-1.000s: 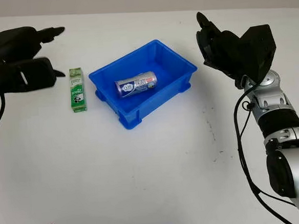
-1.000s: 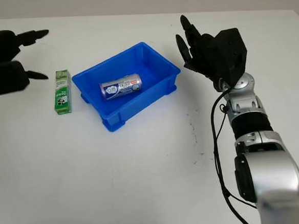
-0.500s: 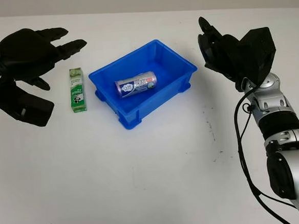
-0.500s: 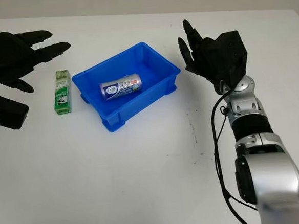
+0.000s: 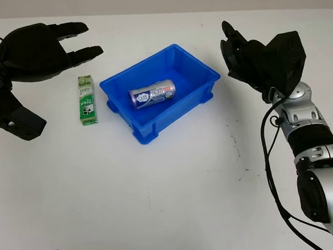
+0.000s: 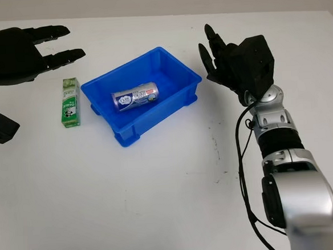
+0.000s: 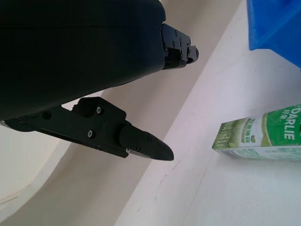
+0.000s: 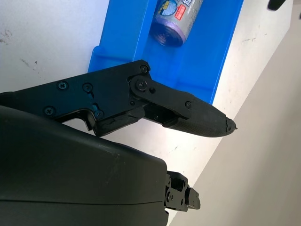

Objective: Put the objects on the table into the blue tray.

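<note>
White table [image 5: 160, 205], left hand [image 5: 32, 45] open above toothpaste box [image 5: 86, 100]

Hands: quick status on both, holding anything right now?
Left hand: open, holding nothing, up beside the green toothpaste box.
Right hand: open, holding nothing, raised to the side of the blue tray.

Head stereo pair looks down; wrist cameras sit close, sharing the tray [image 5: 155, 120].

Left hand [image 5: 32, 45] now higher and farther back, open above the green toothpaste box [image 5: 86, 100].
</note>
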Robot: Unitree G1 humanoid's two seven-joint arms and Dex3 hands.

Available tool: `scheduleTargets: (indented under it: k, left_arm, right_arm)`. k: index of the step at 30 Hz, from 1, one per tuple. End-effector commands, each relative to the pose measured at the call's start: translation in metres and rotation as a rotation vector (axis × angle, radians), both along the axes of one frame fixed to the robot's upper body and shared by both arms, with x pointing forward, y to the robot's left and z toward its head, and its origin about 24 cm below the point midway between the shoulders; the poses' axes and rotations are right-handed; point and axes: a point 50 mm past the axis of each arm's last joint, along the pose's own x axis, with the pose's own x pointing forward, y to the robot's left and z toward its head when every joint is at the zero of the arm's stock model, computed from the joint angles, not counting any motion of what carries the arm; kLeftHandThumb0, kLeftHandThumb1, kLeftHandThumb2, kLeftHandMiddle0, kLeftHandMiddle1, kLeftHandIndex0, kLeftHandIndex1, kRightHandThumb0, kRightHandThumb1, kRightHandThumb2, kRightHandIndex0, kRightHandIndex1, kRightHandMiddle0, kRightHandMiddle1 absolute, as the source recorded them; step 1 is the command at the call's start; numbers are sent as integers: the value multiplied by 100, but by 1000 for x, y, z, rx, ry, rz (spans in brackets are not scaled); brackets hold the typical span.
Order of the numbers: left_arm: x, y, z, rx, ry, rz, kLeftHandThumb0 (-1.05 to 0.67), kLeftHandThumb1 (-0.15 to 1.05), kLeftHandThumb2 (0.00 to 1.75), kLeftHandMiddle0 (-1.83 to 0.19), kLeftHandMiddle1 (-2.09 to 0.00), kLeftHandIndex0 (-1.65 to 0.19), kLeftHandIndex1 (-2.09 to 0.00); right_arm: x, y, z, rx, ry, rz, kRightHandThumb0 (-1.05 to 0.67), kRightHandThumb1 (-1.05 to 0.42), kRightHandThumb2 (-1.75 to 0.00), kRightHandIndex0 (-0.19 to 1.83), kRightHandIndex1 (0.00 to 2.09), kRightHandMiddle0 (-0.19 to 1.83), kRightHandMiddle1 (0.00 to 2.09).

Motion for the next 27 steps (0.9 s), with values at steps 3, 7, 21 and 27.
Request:
scheduleTargets:
  k: [3,7,21,27]
  left_arm:
    - [3,-5,11,31,-32,-10,-28,101,7,-11,-6,-8,-6]
    - [5,-7,4,51,-21,-4,-32,100,5,-12,-6,-12,-7]
    - [8,-11,-29,13,55,18,-26,104,10,-13,-5,-8,-5]
    - [8,-11,-41,4,95,55,-7,105,20,-11,-5,-7,-5]
  right_arm:
    - [-3,-5,3,-14,-21,-10,-64,-105,-80,-19,0,-19,0]
    - [-5,-7,3,-33,-26,-13,-64,-105,-80,-19,0,-19,0]
    - [-10,-9,7,-36,-21,-11,-65,-105,-78,-19,0,-19,0]
    - [-12,-7,7,-83,-34,-6,-65,-105,-79,-19,0,-19,0]
